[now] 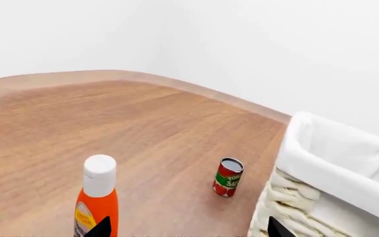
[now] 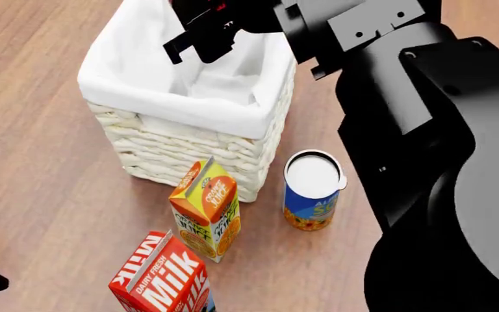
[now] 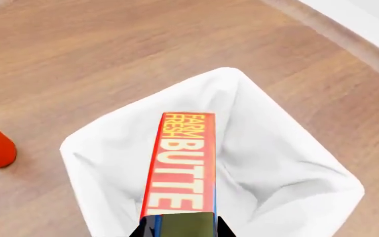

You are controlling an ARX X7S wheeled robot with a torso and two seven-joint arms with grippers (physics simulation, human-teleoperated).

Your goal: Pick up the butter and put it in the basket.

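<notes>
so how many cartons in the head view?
2. The orange juice carton stands in front of the basket; the milk carton sits nearer the robot, cut off by the frame edge. Others may be out of view.

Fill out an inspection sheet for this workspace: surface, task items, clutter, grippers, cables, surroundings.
Surface: wooden table, bare between items.
Butter: butter held above the basket's open top, not yet released.
Basket: basket upright, white lining, nothing seen inside.
Clutter: juice carton, milk carton and blue can stand in front of the basket; tomato sauce can and orange bottle beside it.
Grippers: right gripper shut on the butter; left gripper open, holding nothing, low near the bottle.
Cables: nothing seen.
Surroundings: plain white wall behind the table.
</notes>
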